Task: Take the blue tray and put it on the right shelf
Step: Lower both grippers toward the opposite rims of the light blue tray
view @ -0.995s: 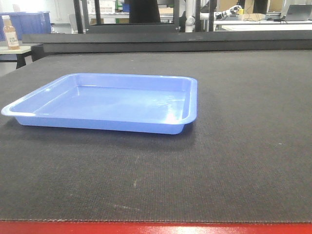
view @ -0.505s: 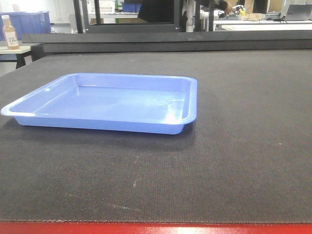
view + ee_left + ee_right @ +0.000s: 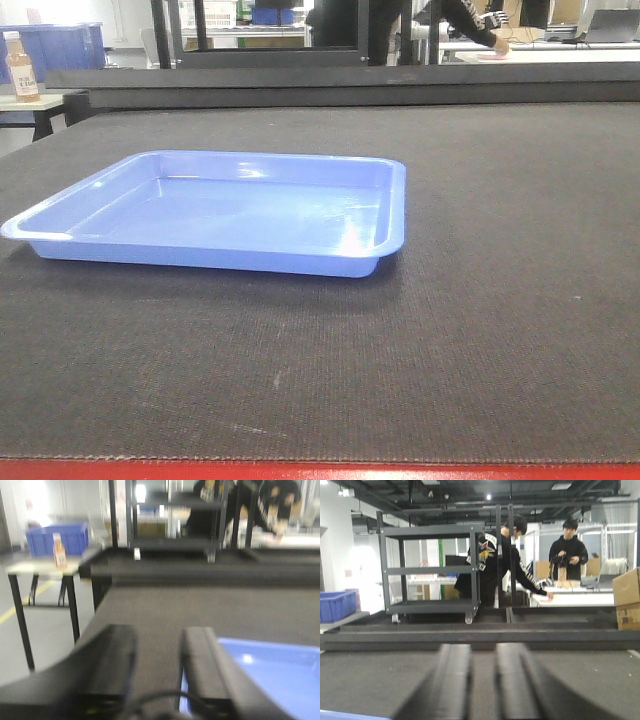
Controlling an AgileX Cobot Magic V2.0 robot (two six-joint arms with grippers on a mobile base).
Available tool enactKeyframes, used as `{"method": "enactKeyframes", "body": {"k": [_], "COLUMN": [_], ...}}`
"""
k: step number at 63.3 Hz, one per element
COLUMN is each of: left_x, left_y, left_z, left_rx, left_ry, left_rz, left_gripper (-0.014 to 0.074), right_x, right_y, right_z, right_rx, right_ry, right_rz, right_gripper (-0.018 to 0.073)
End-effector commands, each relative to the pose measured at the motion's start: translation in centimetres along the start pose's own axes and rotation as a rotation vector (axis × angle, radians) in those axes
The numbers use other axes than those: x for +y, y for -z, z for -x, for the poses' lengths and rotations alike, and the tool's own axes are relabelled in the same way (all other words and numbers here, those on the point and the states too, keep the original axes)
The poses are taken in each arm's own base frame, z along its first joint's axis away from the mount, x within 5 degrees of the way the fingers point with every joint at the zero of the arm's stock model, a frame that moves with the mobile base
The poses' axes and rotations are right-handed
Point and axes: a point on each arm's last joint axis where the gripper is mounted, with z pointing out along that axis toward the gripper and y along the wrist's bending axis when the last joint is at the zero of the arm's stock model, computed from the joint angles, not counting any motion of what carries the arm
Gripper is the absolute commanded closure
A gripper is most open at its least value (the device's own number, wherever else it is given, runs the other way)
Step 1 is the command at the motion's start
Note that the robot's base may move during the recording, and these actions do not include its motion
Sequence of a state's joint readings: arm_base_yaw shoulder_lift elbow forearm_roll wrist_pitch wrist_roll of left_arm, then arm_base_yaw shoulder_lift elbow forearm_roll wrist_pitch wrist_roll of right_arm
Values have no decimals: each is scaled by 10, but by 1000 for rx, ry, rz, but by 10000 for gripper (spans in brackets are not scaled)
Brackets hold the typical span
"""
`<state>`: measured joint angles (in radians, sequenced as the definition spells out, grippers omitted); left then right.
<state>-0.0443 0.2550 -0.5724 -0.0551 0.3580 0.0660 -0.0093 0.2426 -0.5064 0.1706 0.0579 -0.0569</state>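
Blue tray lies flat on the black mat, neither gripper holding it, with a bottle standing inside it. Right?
Not quite. The blue tray is empty, as the front-facing view shows; the bottle stands on a side table in the background. The rest holds: the tray lies flat on the black mat, and the left gripper and right gripper hold nothing.

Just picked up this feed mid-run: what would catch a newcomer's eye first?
The blue tray stands out, lying flat and empty left of centre on the black-topped table. The left claw hangs open, the tray's edge showing just right of it. Behind the table, two people in dark clothes stand at a white bench.
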Motion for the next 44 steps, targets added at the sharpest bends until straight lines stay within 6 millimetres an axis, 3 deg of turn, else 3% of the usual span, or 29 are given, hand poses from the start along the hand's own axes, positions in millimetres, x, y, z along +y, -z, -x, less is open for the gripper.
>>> {"method": "enactKeyframes", "body": {"k": [1, 6, 12, 25, 36, 44], "left_x": [0, -1, -5, -20, -27, -30], "left_y": [-18, -39, -65, -132, -193, -233], "left_z": [26, 35, 48, 69, 63, 52], "left_rx": [42, 130, 243, 440, 597, 666], "left_ry": [0, 0, -18, -67, -79, -91], "left_rz": [-9, -29, -73, -156, -164, -162], "left_gripper": [227, 148, 141, 141, 141, 141], "right_x": [2, 5, 16, 77, 137, 159], "right_y": [-27, -52, -82, -146, -199, -235], "right_z": [21, 22, 23, 26, -3, -41], "right_rx": [-2, 111, 267, 583, 829, 1012], "right_ry": [0, -9, -48, -103, -95, -130], "right_rz": [-4, 14, 90, 377, 513, 457], "right_gripper": [57, -30, -30, -30, -30, -30]}}
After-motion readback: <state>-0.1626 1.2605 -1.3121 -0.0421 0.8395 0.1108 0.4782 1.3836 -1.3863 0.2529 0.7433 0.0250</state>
